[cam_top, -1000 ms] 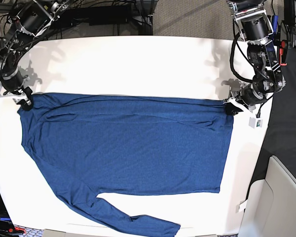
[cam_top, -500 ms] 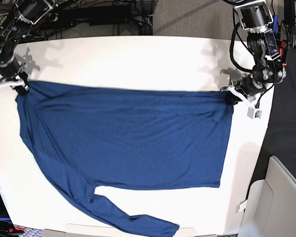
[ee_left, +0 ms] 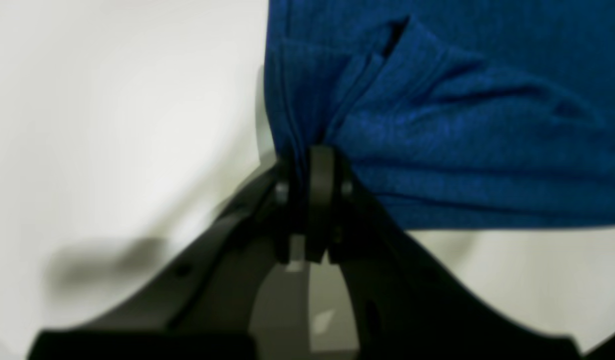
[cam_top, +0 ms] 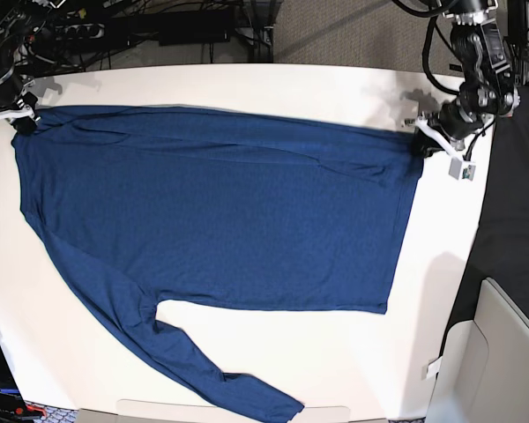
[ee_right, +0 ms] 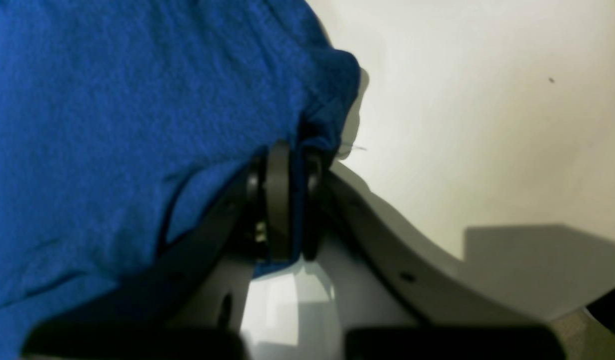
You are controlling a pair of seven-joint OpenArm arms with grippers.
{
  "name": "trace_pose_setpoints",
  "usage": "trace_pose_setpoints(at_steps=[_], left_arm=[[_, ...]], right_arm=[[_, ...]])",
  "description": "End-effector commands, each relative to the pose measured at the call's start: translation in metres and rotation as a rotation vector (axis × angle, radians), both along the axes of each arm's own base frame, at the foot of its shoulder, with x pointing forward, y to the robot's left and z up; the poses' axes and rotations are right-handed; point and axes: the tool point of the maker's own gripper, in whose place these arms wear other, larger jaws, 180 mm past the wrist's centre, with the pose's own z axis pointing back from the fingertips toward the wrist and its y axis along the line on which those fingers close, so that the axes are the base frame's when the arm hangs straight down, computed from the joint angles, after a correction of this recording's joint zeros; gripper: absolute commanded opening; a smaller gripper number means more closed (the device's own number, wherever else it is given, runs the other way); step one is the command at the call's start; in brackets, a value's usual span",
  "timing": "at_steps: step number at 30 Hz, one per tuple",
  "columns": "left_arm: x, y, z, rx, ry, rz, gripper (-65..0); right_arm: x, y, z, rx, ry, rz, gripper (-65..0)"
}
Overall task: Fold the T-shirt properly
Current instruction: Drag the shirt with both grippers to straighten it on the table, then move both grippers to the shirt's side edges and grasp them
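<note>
Left wrist view blurred throughout; fabric of the T-shirt (ee_left: 437,125) run off the top and right edges. In the right wrist view, shirt cut by the left and top edges, part of the right gripper (ee_right: 286,200) buried under cloth. Sleeve cuff (cam_top: 282,411) near the base view's bottom edge.

Bright overhead light, soft shadows on the white table (cam_top: 247,88); both wrist views blurred close-up.

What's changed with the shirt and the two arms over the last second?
Both grippers, left and right, pulled the T-shirt toward the far side of the table, dragging its top edge and trailing sleeve along. The left has kept its pinch on its corner and the right has closed on its own; the shirt remains spread out, its top edge held up off the table.
</note>
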Motion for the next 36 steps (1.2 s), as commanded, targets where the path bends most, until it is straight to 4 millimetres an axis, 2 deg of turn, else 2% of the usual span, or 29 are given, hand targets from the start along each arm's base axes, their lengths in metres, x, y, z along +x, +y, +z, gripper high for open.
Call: trace_pose_setpoints(at_steps=[1,7,11,17,22,25,28,36], left_arm=[[-0.031,0.011,-0.014,0.077,0.135,-0.018,-64.7],[-0.055,0.007,-0.010,0.102,0.152,-0.050,-64.7],[-0.059,0.001,-0.005,0.109,0.143,-0.065,-64.6],[-0.051,-0.003,0.010,0.133,0.122,-0.091,-64.4],[-0.032,-0.005,0.027,0.156,0.100,-0.113,-57.5],[-0.027,-0.007,0.037,0.171,0.072,-0.123,-52.9],[-0.023,-0.010,0.045,0.182,0.048,-0.133,-50.1],[-0.016,-0.012,0.063,0.210,-0.003,-0.150,-49.5]], right_arm=[[-0.008,-0.009,0.002,-0.031,0.031,-0.002,-64.6],[-0.022,-0.006,0.009,-0.078,0.055,0.024,-64.6],[-0.028,-0.008,0.014,-0.099,0.063,0.029,-64.6],[-0.028,-0.007,0.014,-0.098,0.056,0.025,-63.2],[-0.037,-0.010,0.012,-0.069,0.033,-0.053,-48.8],[-0.039,-0.012,0.012,-0.069,0.028,-0.070,-43.5],[-0.040,-0.015,0.015,-0.075,0.022,-0.077,-43.5],[-0.045,-0.038,0.049,-0.158,-0.041,-0.142,-43.3]])
